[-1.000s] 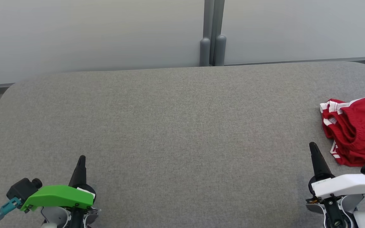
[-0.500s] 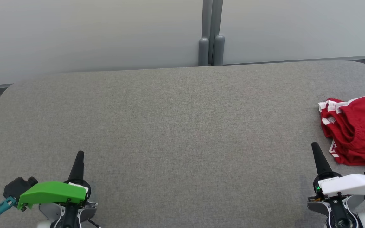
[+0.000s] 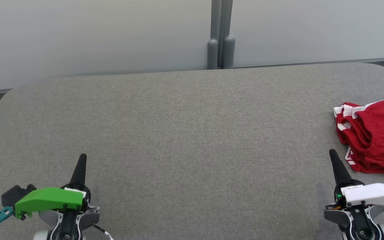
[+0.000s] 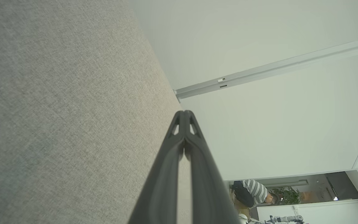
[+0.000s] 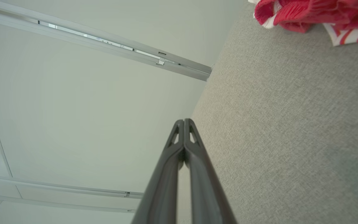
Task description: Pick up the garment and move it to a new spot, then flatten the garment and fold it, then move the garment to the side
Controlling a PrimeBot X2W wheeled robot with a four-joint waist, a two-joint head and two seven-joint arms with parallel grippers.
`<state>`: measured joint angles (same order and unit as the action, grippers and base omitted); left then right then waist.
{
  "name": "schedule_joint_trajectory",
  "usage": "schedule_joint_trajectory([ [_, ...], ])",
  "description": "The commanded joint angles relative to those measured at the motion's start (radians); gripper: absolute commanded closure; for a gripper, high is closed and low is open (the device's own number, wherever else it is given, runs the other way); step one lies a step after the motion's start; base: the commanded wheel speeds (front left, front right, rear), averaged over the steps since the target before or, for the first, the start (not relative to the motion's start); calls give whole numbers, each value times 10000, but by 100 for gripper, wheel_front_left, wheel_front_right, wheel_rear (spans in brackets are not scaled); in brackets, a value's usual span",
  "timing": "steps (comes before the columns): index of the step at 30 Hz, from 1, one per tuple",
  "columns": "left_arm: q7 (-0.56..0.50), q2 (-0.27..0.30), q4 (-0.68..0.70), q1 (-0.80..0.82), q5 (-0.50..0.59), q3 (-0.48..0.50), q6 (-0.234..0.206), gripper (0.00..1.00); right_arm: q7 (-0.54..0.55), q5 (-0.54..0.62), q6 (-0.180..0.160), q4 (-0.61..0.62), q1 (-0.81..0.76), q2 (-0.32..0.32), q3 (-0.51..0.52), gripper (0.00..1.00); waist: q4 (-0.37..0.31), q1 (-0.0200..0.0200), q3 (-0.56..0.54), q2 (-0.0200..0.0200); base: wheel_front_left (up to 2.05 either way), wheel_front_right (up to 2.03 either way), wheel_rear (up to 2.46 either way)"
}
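The garment (image 3: 375,135) is red with white stripes and lies loosely folded at the right edge of the grey table (image 3: 192,133), partly cut off by the head view's border. It also shows in the right wrist view's top right corner, garment (image 5: 309,15). My right gripper (image 3: 332,153) is shut and empty, a short way in front of and left of the garment, not touching it; its closed tip shows as right gripper (image 5: 184,121). At the lower left, far from the cloth, my left gripper (image 3: 83,156) is shut on nothing, seen too as left gripper (image 4: 184,112).
A pale wall with a grey double post (image 3: 221,50) runs behind the table's far edge. A person in a striped top (image 4: 255,193) sits far off in the room beyond, in the left wrist view.
The head view has drifted slightly, so the post and garment sit a little further left. Both grippers have shifted a little and stay shut. The garment lies as before.
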<state>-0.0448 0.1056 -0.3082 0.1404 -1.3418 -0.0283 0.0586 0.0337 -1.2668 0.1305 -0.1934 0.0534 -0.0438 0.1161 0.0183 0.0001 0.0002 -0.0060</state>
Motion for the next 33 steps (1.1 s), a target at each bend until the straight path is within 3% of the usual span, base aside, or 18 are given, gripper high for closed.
schedule_joint_trajectory([
  [1, -107, -47, 7, 270, -301, 154, 124, 100, 35, -313, 3, 28, 207, -68, 49, 100, -9, -1, 1, 39, 0, 0, 0],
  [33, -869, -441, -280, 628, -2217, 951, 639, 100, 351, -2853, 4, -167, 284, -86, 237, 100, -144, -1, 23, 55, 0, 0, 0],
])
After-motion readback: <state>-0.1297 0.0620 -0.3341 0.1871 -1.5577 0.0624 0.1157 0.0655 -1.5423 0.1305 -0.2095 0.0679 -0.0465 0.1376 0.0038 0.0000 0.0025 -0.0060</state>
